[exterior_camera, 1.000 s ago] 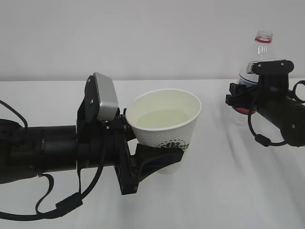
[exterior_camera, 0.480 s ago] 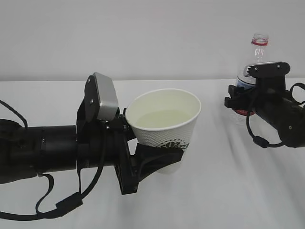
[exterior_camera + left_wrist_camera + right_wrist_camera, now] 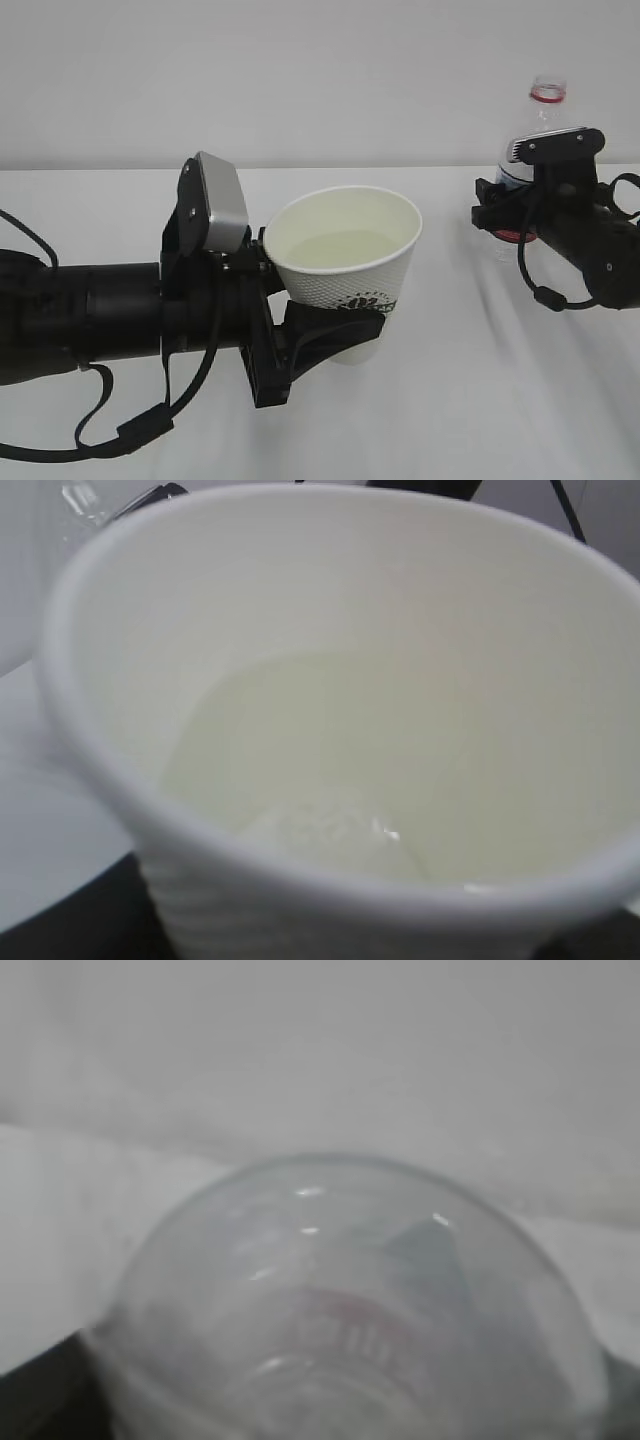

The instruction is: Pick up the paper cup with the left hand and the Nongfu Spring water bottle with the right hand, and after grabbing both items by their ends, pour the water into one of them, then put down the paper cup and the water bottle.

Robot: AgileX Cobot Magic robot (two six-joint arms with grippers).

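The white paper cup with a green logo is held above the table, tilted slightly, with my left gripper shut on its lower part. A pale pool of water lies inside it. The left wrist view is filled by the paper cup and the water. At the far right the Nongfu Spring water bottle stands upright, uncapped, with a red neck ring. My right gripper is around its body, and its jaws are open. The right wrist view shows only the blurred clear bottle.
A white cloth-covered table runs under both arms, with a plain white wall behind. My left arm's black body and cables lie across the left half. Bare cloth lies between the cup and the bottle.
The bottle's top has sunk a little and drifted slightly left inside the right gripper. The left arm and the cup have not moved.
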